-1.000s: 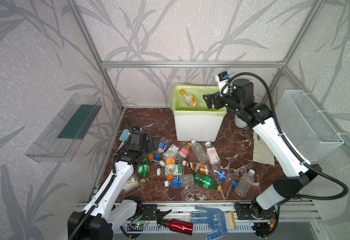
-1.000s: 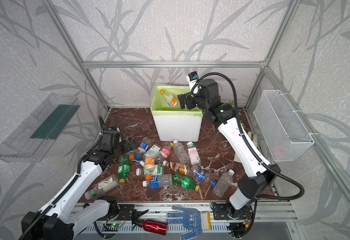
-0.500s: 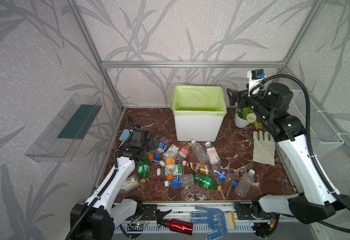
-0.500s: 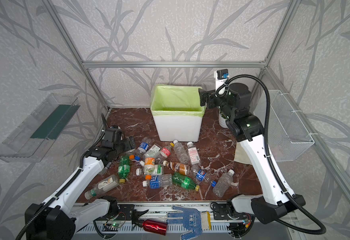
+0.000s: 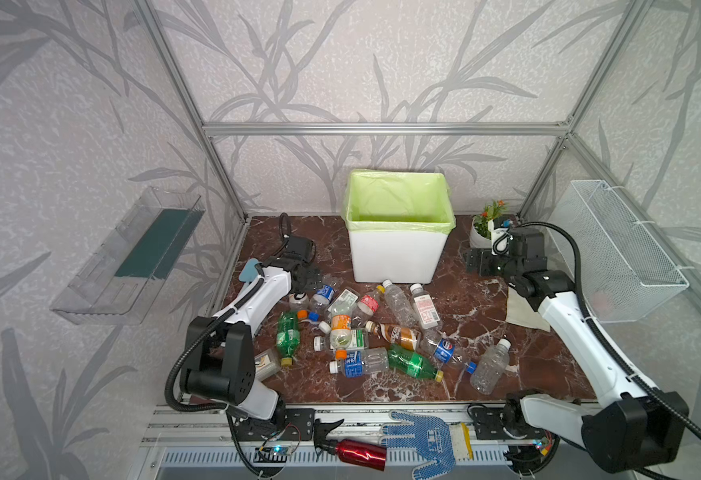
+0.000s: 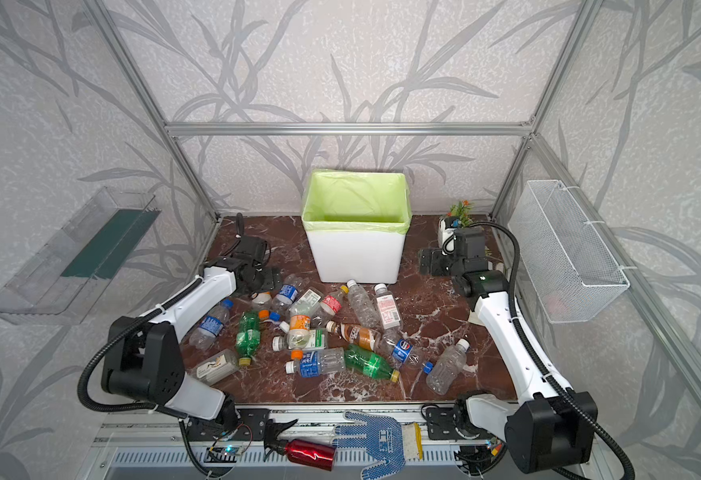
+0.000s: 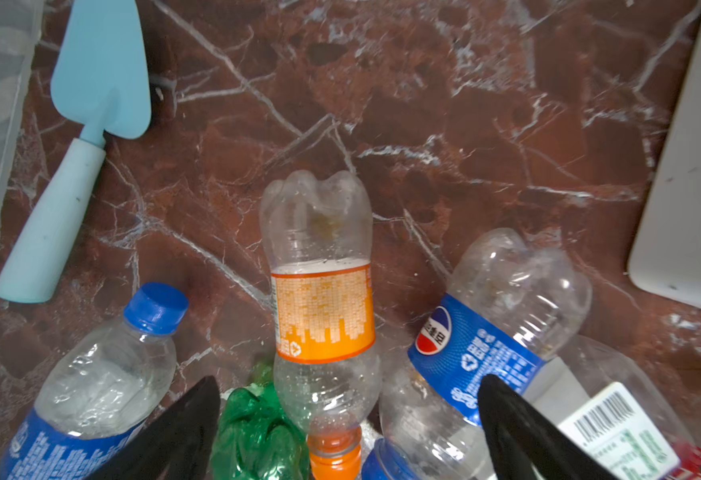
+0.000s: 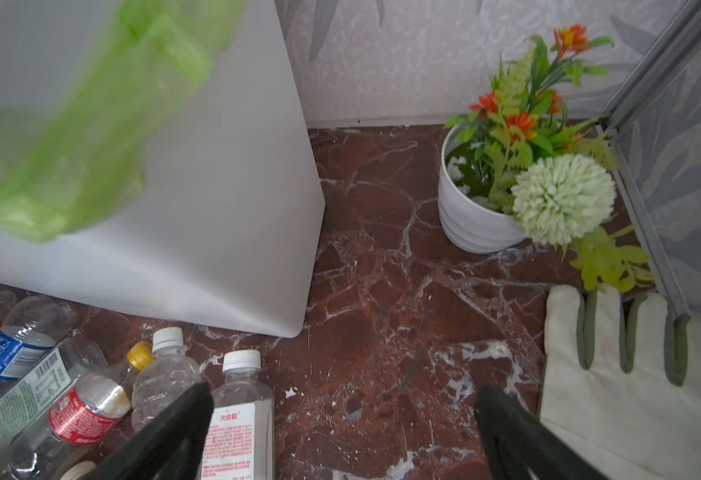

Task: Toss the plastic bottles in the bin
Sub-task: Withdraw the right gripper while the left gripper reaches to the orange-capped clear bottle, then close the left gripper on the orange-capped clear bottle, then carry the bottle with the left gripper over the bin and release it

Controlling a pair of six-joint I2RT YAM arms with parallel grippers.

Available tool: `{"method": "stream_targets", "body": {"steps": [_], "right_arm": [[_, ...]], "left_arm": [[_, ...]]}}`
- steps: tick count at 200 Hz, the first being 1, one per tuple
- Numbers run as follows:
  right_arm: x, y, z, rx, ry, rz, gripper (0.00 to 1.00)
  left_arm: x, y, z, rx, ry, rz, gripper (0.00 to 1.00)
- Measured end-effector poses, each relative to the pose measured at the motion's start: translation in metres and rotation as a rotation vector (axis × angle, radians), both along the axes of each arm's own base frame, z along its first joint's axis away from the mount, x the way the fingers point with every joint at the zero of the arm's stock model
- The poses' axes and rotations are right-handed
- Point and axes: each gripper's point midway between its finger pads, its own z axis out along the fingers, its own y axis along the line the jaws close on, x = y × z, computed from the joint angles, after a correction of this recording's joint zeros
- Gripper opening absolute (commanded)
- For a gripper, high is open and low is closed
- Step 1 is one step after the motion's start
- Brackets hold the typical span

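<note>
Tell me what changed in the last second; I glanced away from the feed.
The right hand, open and empty, swung away from over the bin to the right and down, low beside the potted plant. The bottle seen dropping into the bin has gone out of sight inside. Unchanged: the left hand open over the orange-label bottle, the plastic bottles on the floor.

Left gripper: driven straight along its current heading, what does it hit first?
Likely the orange-label bottle, centred ahead of the left gripper in line with the gap between its open jaws; how close is unclear.
</note>
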Motion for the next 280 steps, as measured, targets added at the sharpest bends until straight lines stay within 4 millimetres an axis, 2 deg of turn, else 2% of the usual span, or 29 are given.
{"method": "stream_targets", "body": {"steps": [34, 54, 112, 152, 169, 201, 222, 239, 253, 267, 280], "right_arm": [[-0.011, -0.017, -0.03, 0.028, 0.059, -0.058, 0.99], [-0.013, -0.023, -0.041, 0.041, 0.077, -0.085, 0.99], [-0.007, -0.021, -0.05, 0.068, 0.094, -0.082, 0.99], [-0.005, -0.019, -0.056, 0.079, 0.114, -0.083, 0.99], [-0.005, -0.019, -0.057, 0.081, 0.117, -0.084, 0.99], [-0.005, -0.019, -0.057, 0.083, 0.118, -0.086, 0.99], [-0.005, -0.02, -0.057, 0.083, 0.117, -0.087, 0.99], [-0.005, -0.02, -0.057, 0.083, 0.116, -0.089, 0.99], [-0.004, -0.021, -0.056, 0.084, 0.111, -0.09, 0.99], [-0.003, -0.022, -0.055, 0.084, 0.106, -0.093, 0.99], [-0.002, -0.023, -0.054, 0.084, 0.102, -0.096, 0.99]], "left_arm": [[0.006, 0.007, -0.018, -0.002, 0.066, 0.042, 0.89], [0.009, 0.01, -0.025, -0.005, 0.084, 0.062, 0.88], [0.007, 0.02, -0.043, -0.044, 0.136, 0.11, 0.84], [0.016, 0.02, -0.052, -0.073, 0.153, 0.112, 0.77], [0.02, 0.019, -0.054, -0.089, 0.151, 0.114, 0.71], [0.023, 0.016, -0.056, -0.125, 0.15, 0.11, 0.51], [0.025, 0.016, -0.054, -0.142, 0.14, 0.118, 0.45], [0.027, 0.018, -0.046, -0.153, 0.118, 0.12, 0.45], [0.032, 0.019, -0.027, -0.163, 0.074, 0.119, 0.45], [0.042, 0.02, 0.009, -0.171, -0.012, 0.113, 0.44], [0.056, 0.02, 0.06, -0.175, -0.148, 0.092, 0.44]]}}
